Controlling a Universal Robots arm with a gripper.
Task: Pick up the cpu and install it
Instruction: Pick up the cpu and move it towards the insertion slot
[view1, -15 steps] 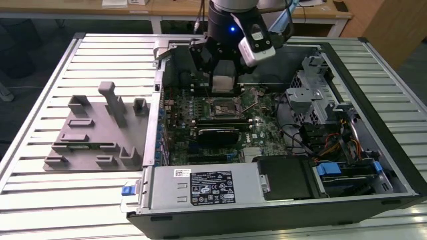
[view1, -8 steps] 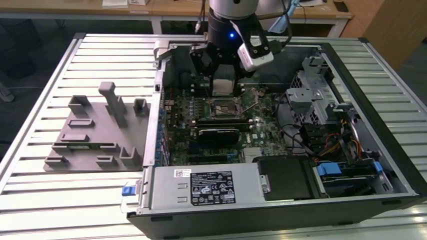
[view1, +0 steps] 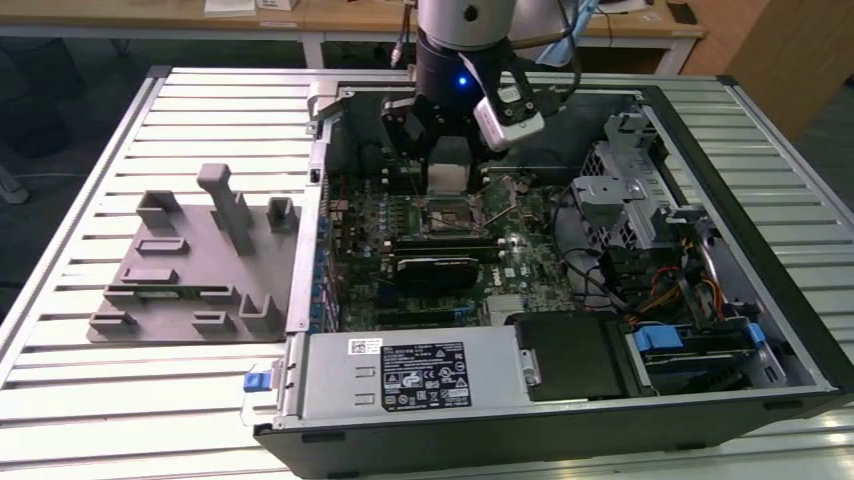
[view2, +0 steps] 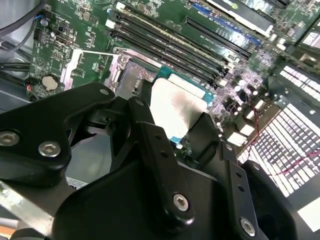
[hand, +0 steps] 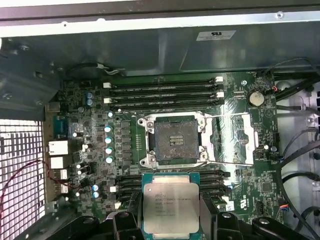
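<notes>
- Pinches the cpu (hand: 171, 202) in the gripper (hand: 171, 222), with one of the fingers (view2: 150, 145) pressed against each of two opposite edges and nothing else touching the chip.
- Holds it flat and level, silver-grey top plate up, inside the open computer case (view1: 561, 435) and clear above the motherboard (hand: 75, 100).
- Leaves the socket (hand: 175, 140) bare: contact field exposed, nothing seated in it, retention frame (hand: 235, 137) swung open to one side.
- Places the cpu, in the exterior view, right over the socket (view1: 454, 215), with height as the main gap between the two.
- Places it, in the first wrist view, over the memory slots (hand: 127, 181) just beside the socket, with the chip's nearest edge close to the socket frame but not overlapping the contact field.
- Cannot tell how much of that sideways offset is real and how much comes from the slanted camera. Probably a small shift toward the socket, then a straight descent.
- Keeps the chip's edges parallel to the edges of the socket frame in the first wrist view, with no visible twist. Looks squared up, though corner keying is too small to check.
- Hides part of the socket behind the cpu (view2: 175, 105) in the second wrist view, which fits a position close above the opening.
- Stands well apart from the grey fixture (view1: 187, 265) on the table (view1: 80, 150) at the exterior view's left.
</notes>
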